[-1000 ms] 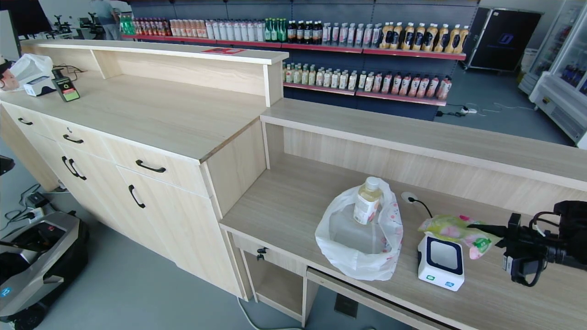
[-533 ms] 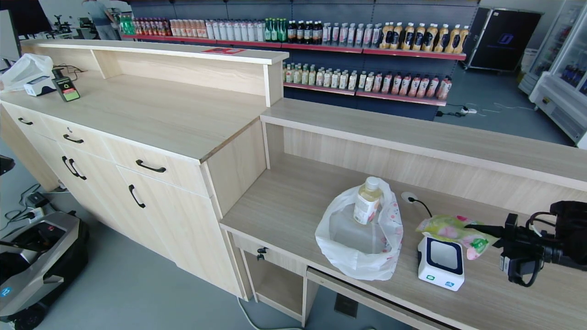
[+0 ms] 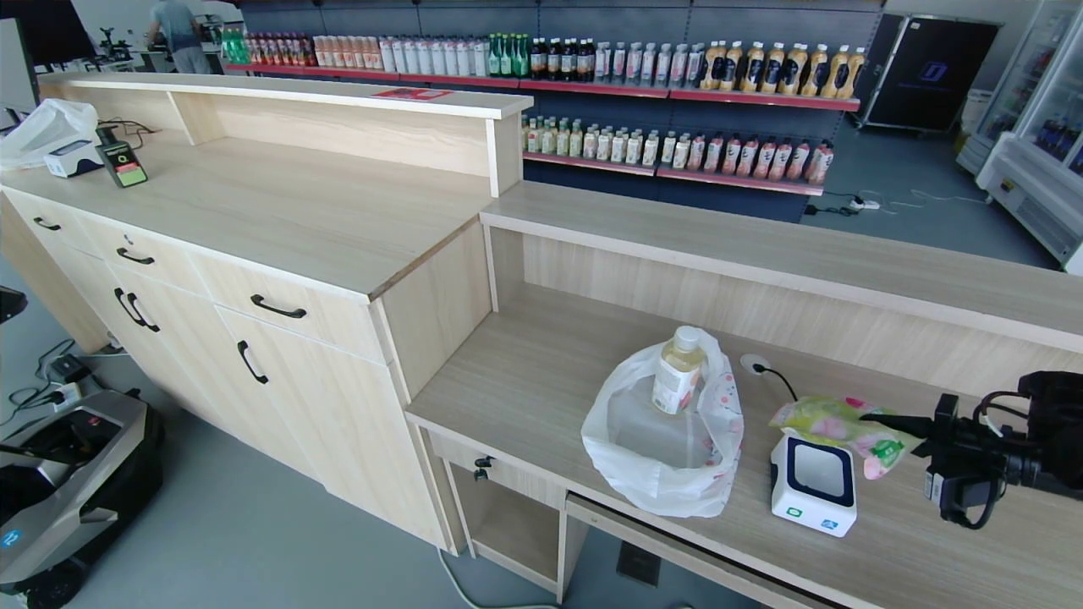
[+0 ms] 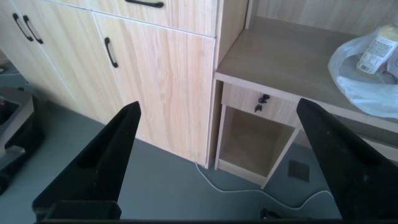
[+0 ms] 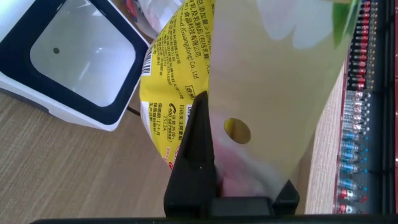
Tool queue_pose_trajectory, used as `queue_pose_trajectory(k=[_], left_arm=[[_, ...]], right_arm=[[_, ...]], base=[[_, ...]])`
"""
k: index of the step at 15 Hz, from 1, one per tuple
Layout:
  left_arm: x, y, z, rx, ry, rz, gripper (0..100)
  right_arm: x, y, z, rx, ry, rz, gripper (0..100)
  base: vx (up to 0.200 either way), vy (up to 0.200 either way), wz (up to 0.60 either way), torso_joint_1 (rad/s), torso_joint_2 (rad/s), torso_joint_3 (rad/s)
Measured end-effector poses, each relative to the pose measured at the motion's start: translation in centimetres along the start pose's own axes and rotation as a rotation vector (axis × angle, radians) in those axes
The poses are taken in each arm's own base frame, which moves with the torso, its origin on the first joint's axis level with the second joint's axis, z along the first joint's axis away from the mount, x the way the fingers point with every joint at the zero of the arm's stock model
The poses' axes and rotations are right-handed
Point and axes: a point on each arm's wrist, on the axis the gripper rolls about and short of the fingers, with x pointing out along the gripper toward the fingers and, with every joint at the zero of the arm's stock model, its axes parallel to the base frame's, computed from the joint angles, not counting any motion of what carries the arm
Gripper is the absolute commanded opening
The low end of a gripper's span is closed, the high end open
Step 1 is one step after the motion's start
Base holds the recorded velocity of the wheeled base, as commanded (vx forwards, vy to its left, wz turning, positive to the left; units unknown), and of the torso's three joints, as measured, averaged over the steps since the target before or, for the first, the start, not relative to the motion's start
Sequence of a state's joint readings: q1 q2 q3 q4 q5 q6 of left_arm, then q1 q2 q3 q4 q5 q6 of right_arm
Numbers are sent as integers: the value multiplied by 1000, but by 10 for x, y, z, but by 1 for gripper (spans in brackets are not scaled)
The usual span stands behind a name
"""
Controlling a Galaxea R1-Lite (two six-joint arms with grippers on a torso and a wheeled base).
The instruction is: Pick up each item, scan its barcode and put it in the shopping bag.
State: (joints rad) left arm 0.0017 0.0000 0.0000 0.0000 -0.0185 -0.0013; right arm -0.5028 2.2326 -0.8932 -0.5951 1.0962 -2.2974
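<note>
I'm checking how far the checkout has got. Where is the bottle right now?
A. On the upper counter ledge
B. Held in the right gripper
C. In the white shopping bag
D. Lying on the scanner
C: the bottle stands inside the shopping bag, while the right gripper holds a snack packet just behind the scanner.
</note>
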Motion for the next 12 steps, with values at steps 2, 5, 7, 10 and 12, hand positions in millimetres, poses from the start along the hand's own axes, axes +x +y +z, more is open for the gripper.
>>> queue_pose_trajectory(k=[2,5,7,10,12], left_arm=[[0,0,0,0,0,-1,100],[0,0,0,0,0,0,100],[0,0,0,0,0,0,100],[0,0,0,0,0,0,100],[0,0,0,0,0,-1,100]], right_arm=[[0,1,0,1,0,1,0],[-2,-2,1,11,2,1,0],[-11,-14,5,85,14,-2,0],[-43,-50,26,392,62,-9,0],[-69,-83,48,711,106,-41,0]], base=[[0,0,0,0,0,0],[0,0,0,0,0,0],[0,0,0,0,0,0],[0,0,0,0,0,0],[0,0,0,0,0,0]])
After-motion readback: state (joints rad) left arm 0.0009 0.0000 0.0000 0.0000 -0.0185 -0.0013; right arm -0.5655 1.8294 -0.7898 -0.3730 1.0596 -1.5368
